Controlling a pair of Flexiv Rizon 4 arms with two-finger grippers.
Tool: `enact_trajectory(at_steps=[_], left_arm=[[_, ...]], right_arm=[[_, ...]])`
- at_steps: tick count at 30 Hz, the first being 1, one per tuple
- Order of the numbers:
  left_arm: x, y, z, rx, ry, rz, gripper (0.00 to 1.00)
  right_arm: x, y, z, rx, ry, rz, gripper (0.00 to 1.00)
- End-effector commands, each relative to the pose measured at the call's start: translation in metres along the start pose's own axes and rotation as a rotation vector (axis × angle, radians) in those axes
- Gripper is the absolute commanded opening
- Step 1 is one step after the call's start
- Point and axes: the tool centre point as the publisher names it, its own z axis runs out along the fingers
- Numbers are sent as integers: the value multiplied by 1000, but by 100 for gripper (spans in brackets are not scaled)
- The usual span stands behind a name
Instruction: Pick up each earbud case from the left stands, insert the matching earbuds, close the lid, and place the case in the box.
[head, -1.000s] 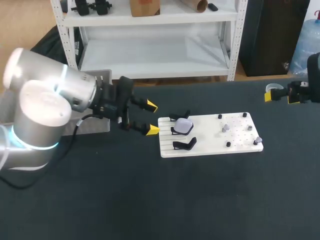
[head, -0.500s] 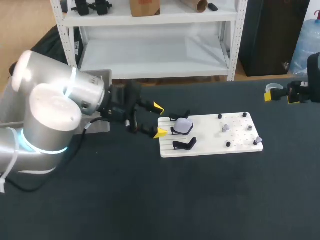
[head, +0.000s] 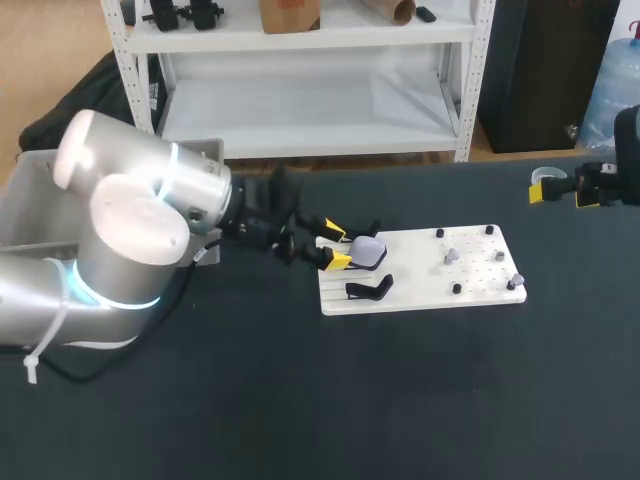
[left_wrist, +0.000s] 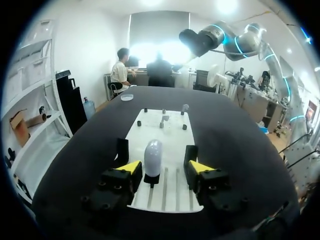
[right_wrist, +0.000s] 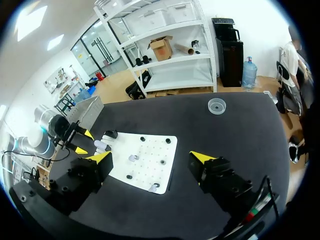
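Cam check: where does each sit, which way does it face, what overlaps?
Head: fixed above and behind, looking down on the black table; left arm enters left, right pincer at right edge.
Left wrist: on the left arm, looking along the open left pincer down the white perforated board; pale lavender rounded earbud case between its fingers, untouched.
Right wrist: behind the open right pincer, looking across the table toward the left arm.
Shared: all three show the board.

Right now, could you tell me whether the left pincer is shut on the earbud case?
Open: the left pincer holds its yellow fingertips wide apart, neither touching the earbud case.
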Motion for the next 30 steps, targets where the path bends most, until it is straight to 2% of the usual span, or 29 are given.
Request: enact_trajectory(at_steps=[1,4,6,7,9,19,30], left_arm=[[2,8,6,13,9,-15,59],[3,9,8,2,10,-40,61],[4,10,9,-2,6,-50,68],[5,10,9,-6,5,-53,75],[6,11,11,-6,5,-56,80],[10,14,21,3,-9,-64,73],[9,14,31,18,-26,-50,70]], right_arm=[[0,0,0,0,1,0,100],[0,0,0,0,1,0,100],[0,0,0,0,1,0,100],[0,0,0,0,1,0,100],[0,0,0,0,1,0,100],[0,0,0,0,1,0,100],[0,0,0,0,1,0,100]])
